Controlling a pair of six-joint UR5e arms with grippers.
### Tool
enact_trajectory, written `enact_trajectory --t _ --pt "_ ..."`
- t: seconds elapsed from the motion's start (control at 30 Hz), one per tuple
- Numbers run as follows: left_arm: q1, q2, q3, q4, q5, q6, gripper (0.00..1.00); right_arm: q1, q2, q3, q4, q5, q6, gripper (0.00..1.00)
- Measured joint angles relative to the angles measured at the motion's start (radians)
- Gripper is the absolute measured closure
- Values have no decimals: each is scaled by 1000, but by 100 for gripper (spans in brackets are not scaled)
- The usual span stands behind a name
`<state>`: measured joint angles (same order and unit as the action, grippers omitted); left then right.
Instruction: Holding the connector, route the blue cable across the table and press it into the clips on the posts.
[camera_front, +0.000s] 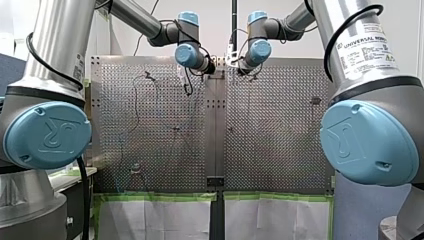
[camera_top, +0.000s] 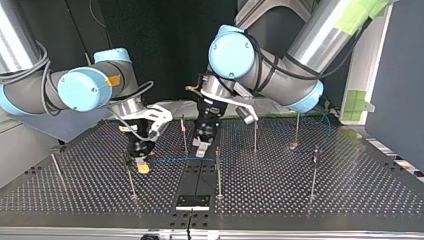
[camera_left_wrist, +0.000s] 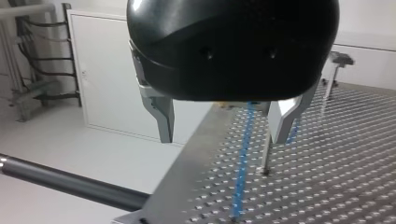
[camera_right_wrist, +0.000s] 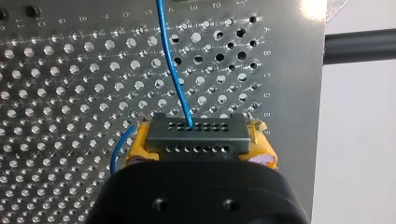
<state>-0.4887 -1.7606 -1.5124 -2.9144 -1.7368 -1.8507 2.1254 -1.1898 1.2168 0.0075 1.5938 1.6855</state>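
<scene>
Over perforated table (camera_top: 350, 190), right claw (camera_right_wrist: 200, 133) clamps connector (camera_right_wrist: 196, 140); left claw (camera_left_wrist: 229, 126) gapes over blue cable (camera_left_wrist: 241, 163).

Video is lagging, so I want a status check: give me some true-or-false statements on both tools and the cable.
My right tool clamps the connector. True.
My left tool is shut on the cable. False: it is open, the cable showing between its fingers.
The cable is red. False: it is blue.
The cable leaves the connector ahead of my right tool, over the table. True.
</scene>
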Motion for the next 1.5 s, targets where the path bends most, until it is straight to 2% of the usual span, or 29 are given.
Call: enact_trajectory --t 0.2,0.37,0.7,0.9,1.07,1.3,1.33,1.37,1.43,1.47,1.5 --pt "-6 -23 52 -22 1 4 0 0 0 0 -1 -1 0 100" --pt "-18 -68 100 -53 -1 13 0 -1 0 0 -1 -1 1 100" --pt "-23 -153 160 -38 -31 14 0 -5 0 0 -2 -3 1 100" --pt "-16 -204 201 -59 -42 21 0 -6 0 1 -1 -8 1 100" --pt "-22 -240 216 -59 -74 25 0 -6 0 1 0 -9 1 100" --pt "-29 -249 218 -76 -132 33 0 -6 0 0 0 -9 1 100" --pt "-31 -249 218 -78 -142 34 7 -6 0 0 0 -9 1 100" --pt "-33 -249 218 -80 -150 35 7 -6 0 0 0 -9 1 100" --pt "-37 -249 218 -82 -168 38 30 -6 0 0 0 -9 1 100" --pt "-39 -249 218 -82 -176 40 30 -6 0 0 0 -9 1 100" --pt "-41 -249 218 -82 -183 42 45 -6 0 1 0 -9 1 100"
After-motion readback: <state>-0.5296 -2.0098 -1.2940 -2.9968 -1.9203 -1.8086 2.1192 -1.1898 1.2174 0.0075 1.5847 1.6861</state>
